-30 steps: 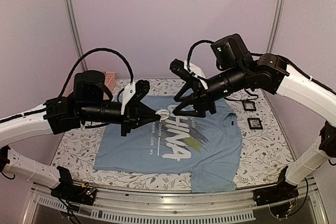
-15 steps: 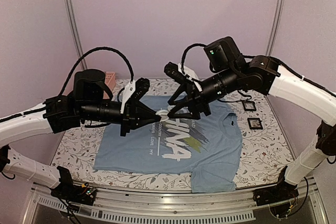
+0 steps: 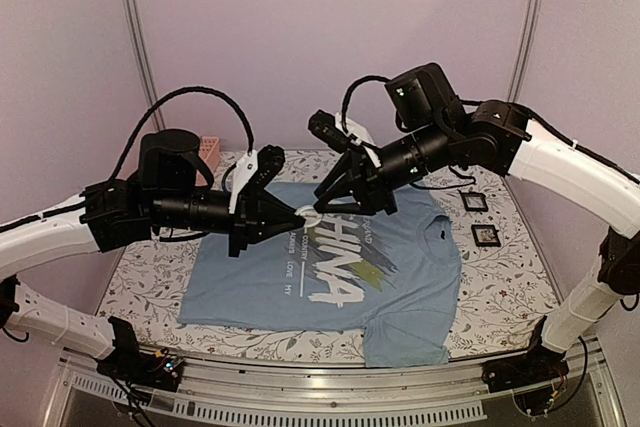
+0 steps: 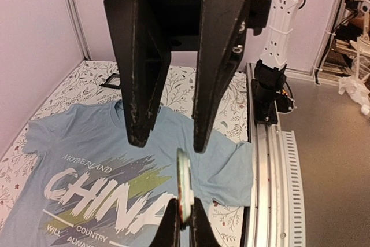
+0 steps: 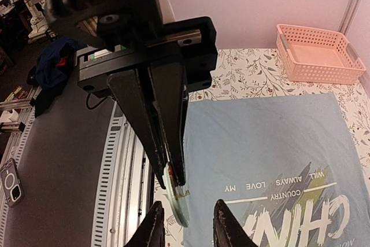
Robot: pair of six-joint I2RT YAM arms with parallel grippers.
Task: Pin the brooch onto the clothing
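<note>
The brooch, a small round pin seen edge-on, is pinched at its lower rim by my left gripper, which is shut on it and holds it in the air above the clothing. The clothing is a light blue T-shirt with a white "CHINA" print, lying flat on the table. My right gripper is open and faces the left one tip to tip. Its two fingers stand on either side of the brooch's free end without touching it. From above, the two grippers meet over the shirt's upper middle.
A pink basket stands at the table's far left corner. Two small black square frames lie on the floral cloth to the right of the shirt. A metal rail runs along the near edge.
My right gripper has moved left and slightly up until it reached the left gripper's tip, and its fingers have drawn closer together. The left arm and the brooch have stayed where they were.
</note>
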